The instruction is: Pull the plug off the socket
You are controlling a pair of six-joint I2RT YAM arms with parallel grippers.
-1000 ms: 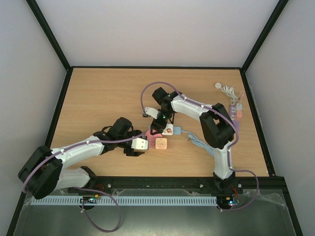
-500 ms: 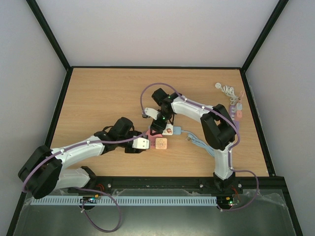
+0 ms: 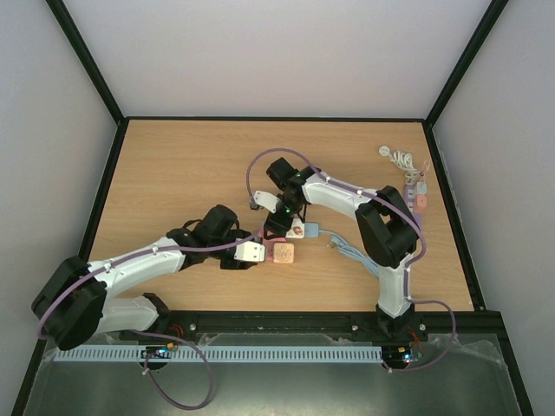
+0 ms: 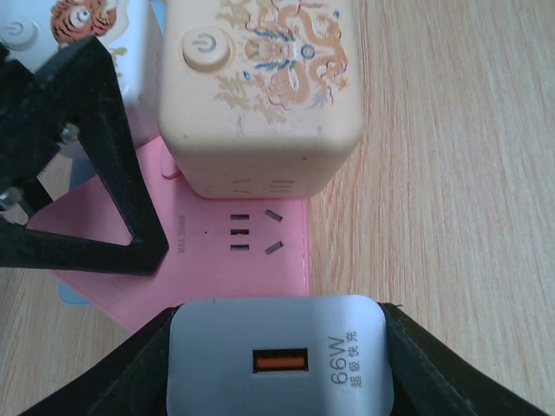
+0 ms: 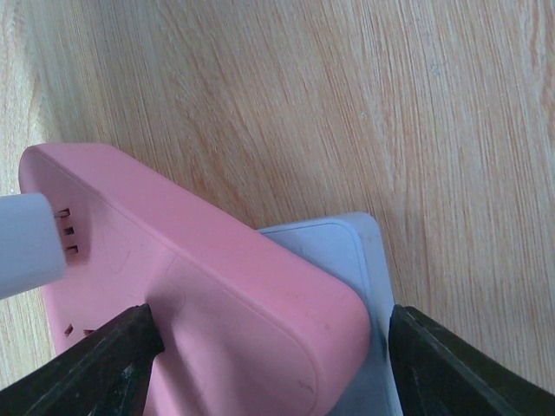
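A white plug (image 4: 277, 351), a charger block with an orange port, stands on the near end of the pink socket (image 4: 251, 234). My left gripper (image 4: 277, 364) is shut on the plug, one black finger against each side. From the top view the left gripper (image 3: 249, 253) reaches in from the left. My right gripper (image 5: 273, 347) is shut on the socket (image 5: 217, 286) across its width, just behind the plug (image 5: 22, 243). The plug's pins are hidden, so I cannot tell how deep it sits.
A cream cube adapter (image 4: 260, 95) and a white cube adapter (image 3: 297, 229) sit on the socket beyond the plug. The right gripper's fingers (image 4: 87, 165) stand close to the left. A light blue cable (image 3: 342, 247) trails right. Coiled white cable (image 3: 401, 158) and small pink items (image 3: 419, 201) lie far right.
My left gripper's jaws have closed onto the white plug. Both arms have otherwise barely moved.
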